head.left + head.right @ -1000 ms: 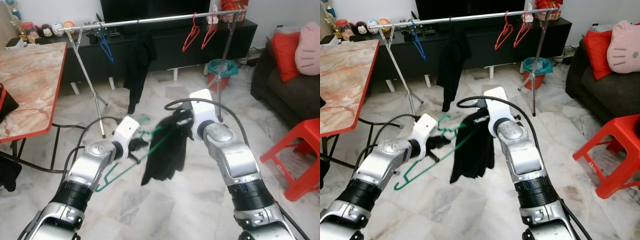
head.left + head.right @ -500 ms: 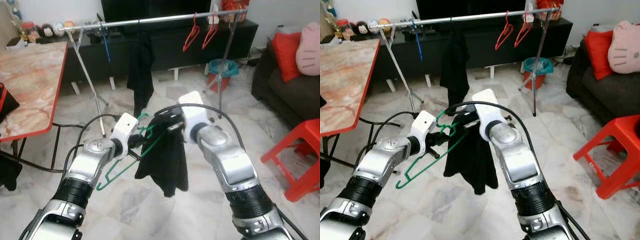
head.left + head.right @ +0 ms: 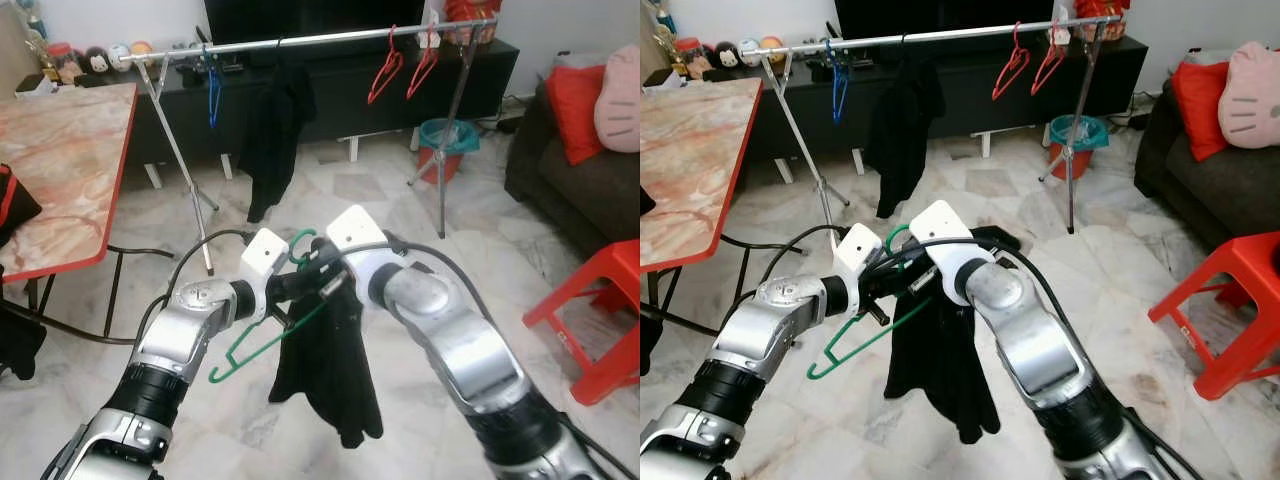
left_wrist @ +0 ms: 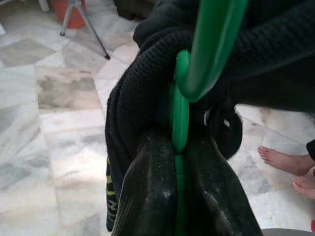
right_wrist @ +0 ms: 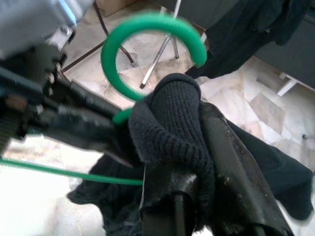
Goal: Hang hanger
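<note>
A green hanger (image 3: 268, 338) is held in front of me, hook (image 5: 147, 42) up, with my left gripper (image 4: 177, 152) shut on its neck. A black knitted garment (image 3: 325, 375) drapes from the hanger's right side toward the floor. My right gripper (image 5: 189, 162) is shut on a fold of that garment right beside the hook, close against the left gripper. Across the back of the room stands a silver clothes rail (image 3: 310, 40) with a blue hanger (image 3: 211, 92), a hanging black garment (image 3: 272, 135) and two red hangers (image 3: 400, 65).
A marble-topped table with a red edge (image 3: 60, 170) stands at the left, bent metal legs under it. A dark sofa with red and pink cushions (image 3: 590, 110) and a red plastic stool (image 3: 600, 300) stand on the right. A person's bare feet (image 4: 290, 169) rest on the marble floor.
My right gripper has carried the black garment leftward onto the hanger beside the hook. The garment now hangs lower, and both grippers sit closer together.
</note>
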Controlling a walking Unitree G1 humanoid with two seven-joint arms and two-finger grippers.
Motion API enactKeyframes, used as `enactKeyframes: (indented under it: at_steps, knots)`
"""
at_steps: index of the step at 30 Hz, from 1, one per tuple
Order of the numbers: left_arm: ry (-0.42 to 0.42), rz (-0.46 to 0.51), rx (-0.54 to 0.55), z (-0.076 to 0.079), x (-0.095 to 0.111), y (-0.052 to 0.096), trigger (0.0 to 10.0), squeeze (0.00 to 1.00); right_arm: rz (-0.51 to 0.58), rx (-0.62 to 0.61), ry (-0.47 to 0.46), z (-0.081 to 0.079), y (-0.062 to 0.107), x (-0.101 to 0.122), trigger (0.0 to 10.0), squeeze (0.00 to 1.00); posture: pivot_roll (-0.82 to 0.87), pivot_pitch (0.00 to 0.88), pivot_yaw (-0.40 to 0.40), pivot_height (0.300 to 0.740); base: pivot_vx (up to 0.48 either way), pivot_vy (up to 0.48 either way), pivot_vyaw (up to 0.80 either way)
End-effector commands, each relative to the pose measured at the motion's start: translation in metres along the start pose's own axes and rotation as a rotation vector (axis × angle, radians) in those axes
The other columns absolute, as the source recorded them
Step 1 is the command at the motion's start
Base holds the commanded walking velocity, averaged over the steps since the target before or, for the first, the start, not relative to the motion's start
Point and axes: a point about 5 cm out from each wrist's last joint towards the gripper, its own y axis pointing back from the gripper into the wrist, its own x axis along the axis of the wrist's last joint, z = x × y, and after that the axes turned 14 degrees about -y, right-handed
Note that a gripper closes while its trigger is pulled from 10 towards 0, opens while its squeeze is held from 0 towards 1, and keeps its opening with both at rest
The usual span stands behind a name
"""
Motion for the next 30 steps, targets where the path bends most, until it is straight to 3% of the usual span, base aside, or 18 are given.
enactKeyframes:
  at_steps: [1, 8, 11, 13, 17, 22, 30]
  knots:
    - [-0.021, 0.062, -0.013, 0.001, 0.010, 0.000, 10.0, 0.00, 0.023, 0.008, 0.025, 0.002, 0.006, 0.002, 10.0, 0.00, -0.18, 0.000, 0.018, 0.740, 0.000, 0.000, 0.00]
    - [-0.023, 0.081, -0.039, 0.004, 0.012, 0.002, 10.0, 0.00, -0.052, -0.033, 0.095, 0.031, 0.024, -0.020, 10.0, 0.00, -0.18, 0.000, 0.018, 0.740, 0.000, 0.000, 0.00]
    - [-0.021, 0.087, -0.048, 0.005, 0.012, 0.002, 10.0, 0.00, -0.074, -0.035, 0.110, 0.036, 0.030, -0.025, 10.0, 0.00, -0.18, 0.000, 0.019, 0.740, 0.000, 0.000, 0.00]
    - [-0.021, 0.087, -0.050, 0.005, 0.012, 0.003, 10.0, 0.00, -0.077, -0.030, 0.114, 0.036, 0.031, -0.026, 10.0, 0.00, -0.18, 0.000, 0.019, 0.740, 0.000, 0.000, 0.00]
    - [-0.031, 0.089, -0.028, 0.003, 0.012, 0.003, 10.0, 0.00, -0.085, 0.102, 0.176, 0.023, 0.040, -0.032, 10.0, 0.00, -0.19, 0.000, 0.020, 0.740, 0.000, 0.000, 0.00]
    - [-0.029, 0.095, -0.023, 0.002, 0.014, 0.002, 10.0, 0.00, -0.074, 0.161, 0.175, 0.016, 0.043, -0.033, 10.0, 0.00, -0.18, 0.000, 0.020, 0.740, 0.000, 0.000, 0.00]
    - [-0.029, 0.104, -0.028, 0.003, 0.014, 0.003, 10.0, 0.00, -0.139, 0.188, 0.210, 0.020, 0.050, -0.049, 10.0, 0.00, -0.18, 0.000, 0.018, 0.740, 0.000, 0.000, 0.00]
